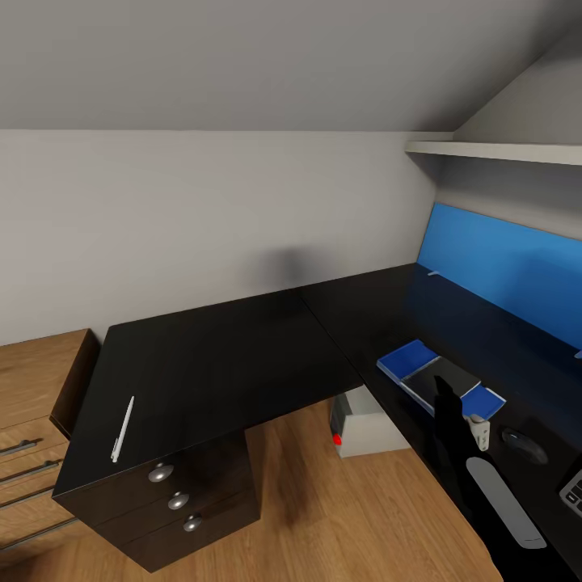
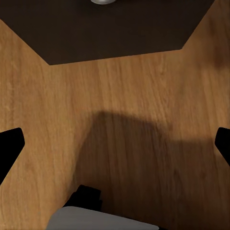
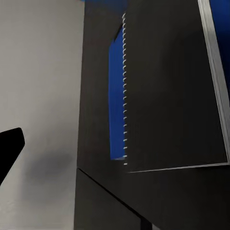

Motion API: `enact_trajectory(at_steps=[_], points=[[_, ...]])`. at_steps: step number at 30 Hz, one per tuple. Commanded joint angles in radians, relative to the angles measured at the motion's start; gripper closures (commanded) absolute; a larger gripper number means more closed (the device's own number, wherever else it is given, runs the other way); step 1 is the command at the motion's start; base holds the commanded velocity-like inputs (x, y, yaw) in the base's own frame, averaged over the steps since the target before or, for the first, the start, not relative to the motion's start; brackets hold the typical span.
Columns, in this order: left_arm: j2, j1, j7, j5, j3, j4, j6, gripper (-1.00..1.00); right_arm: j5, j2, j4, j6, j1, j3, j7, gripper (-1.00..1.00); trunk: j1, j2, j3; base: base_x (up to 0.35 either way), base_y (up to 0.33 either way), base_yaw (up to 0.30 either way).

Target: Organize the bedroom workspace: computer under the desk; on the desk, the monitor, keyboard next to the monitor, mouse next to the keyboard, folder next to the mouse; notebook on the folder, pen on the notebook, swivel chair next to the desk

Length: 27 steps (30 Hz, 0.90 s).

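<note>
Looking down on a shiny black worktop (image 1: 226, 356) bent like the letter L. Lying flat on its right wing, near the blue wall panel (image 1: 509, 267): the blue folder (image 1: 408, 360), with its long way going slantwise from the far left to the near right, along that wing. Resting on top of the folder, lined up the same way and letting blue peek out at both ends: the dark notebook (image 1: 443, 378), showing its row of little wire rings in the right wrist view. Sitting just past the folder's near end: the mouse (image 1: 524, 444), and close beside that, a corner of the keyboard (image 1: 572, 489) at the picture's edge. Lying far away on the left wing, close to the front edge above the drawers with round knobs (image 1: 161, 473): the thin white pen (image 1: 122, 429), pointing from near to far and leaning a bit to the right. Standing on the wooden floor (image 2: 120, 96) under the worktop's inner corner: the grey computer (image 1: 364, 424), turning its red dot toward the left. Hanging over the bare floor by the drawers, spread wide and holding nothing: the left tool (image 2: 117, 139). Hovering close over the notebook, gripping nothing and looking spread wide, with one black finger (image 3: 9, 148) far out at the side: the right tool (image 3: 120, 143).
</note>
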Motion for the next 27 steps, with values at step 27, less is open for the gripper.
enact_trajectory(at_steps=[27], points=[[0.000,0.000,0.004,0.011,-0.004,0.023,0.007,-1.00,0.175,0.008,-0.053,-0.025,-0.001,0.081,0.004,-1.00,-0.054,0.098,0.043,-0.055,-0.041,0.000]])
